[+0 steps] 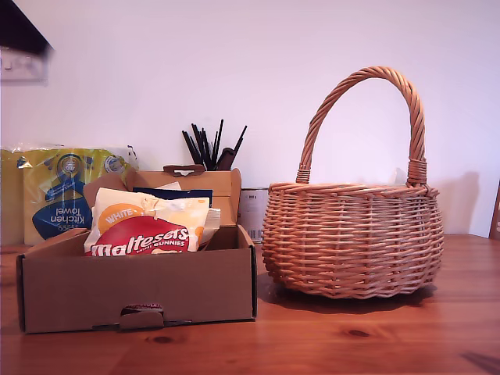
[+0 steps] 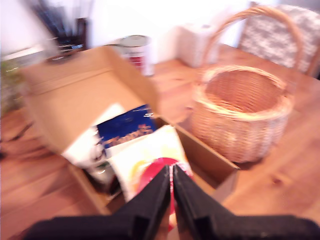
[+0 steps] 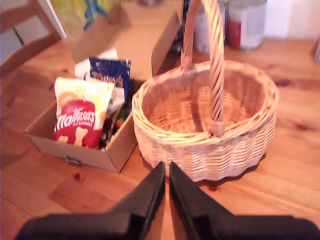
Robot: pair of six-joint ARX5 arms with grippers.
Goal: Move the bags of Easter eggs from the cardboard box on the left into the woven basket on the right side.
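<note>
Several glossy sweet pouches (image 2: 145, 150) sit in the shallow brown cardboard box (image 2: 200, 160) just beyond our first gripper (image 2: 171, 172), fingers together; we should part them before descending onto the red Maltesers pouch (image 2: 155, 175).

On the bench (image 1: 328, 344), the cardboard box (image 1: 133, 293) sits at the exterior view's left and the woven basket (image 1: 351, 238) just beside it at that view's right. In the box, the Maltesers bag (image 1: 142, 234) leans at the front, with the dark blue bag (image 1: 176, 192) behind it. A kitchen towel pack (image 1: 58, 195) and a carton of sticks (image 1: 207, 148) stand behind the box.
</note>
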